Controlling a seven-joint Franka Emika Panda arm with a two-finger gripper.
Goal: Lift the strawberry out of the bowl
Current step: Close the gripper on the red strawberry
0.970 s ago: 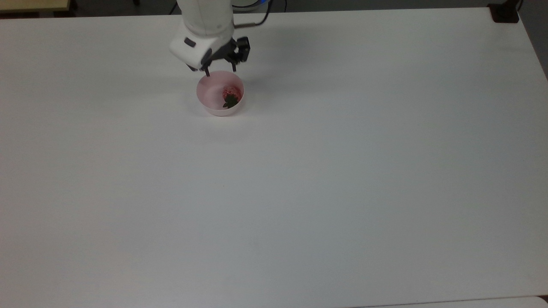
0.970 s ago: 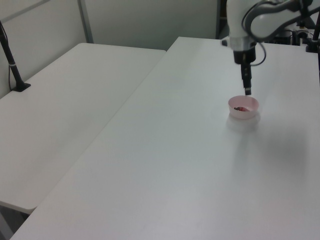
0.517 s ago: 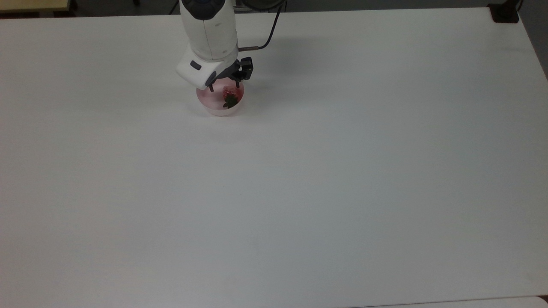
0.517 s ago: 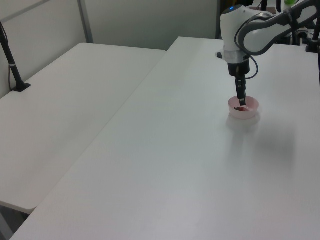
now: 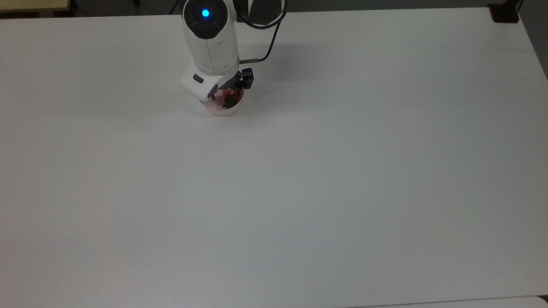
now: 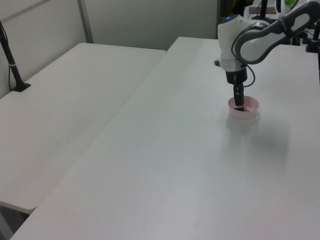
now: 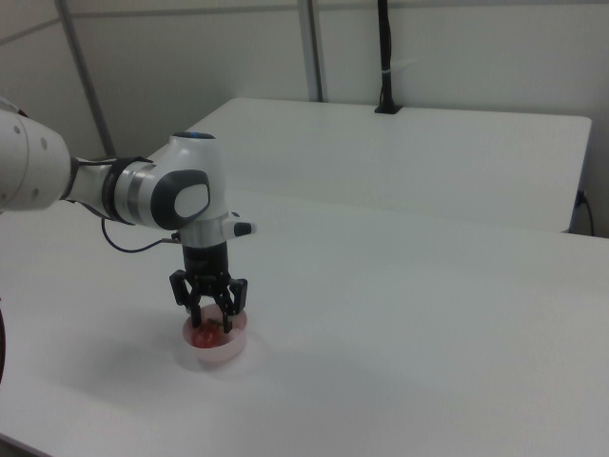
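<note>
Gripper lowered into pink bowl on white table, fingers spread either side of strawberry, not yet closed.

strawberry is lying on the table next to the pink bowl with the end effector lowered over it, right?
Not quite: the strawberry lies inside the pink bowl, not on the table beside it, as the right view shows. The end effector is indeed lowered over it, fingers open and reaching into the bowl.
</note>
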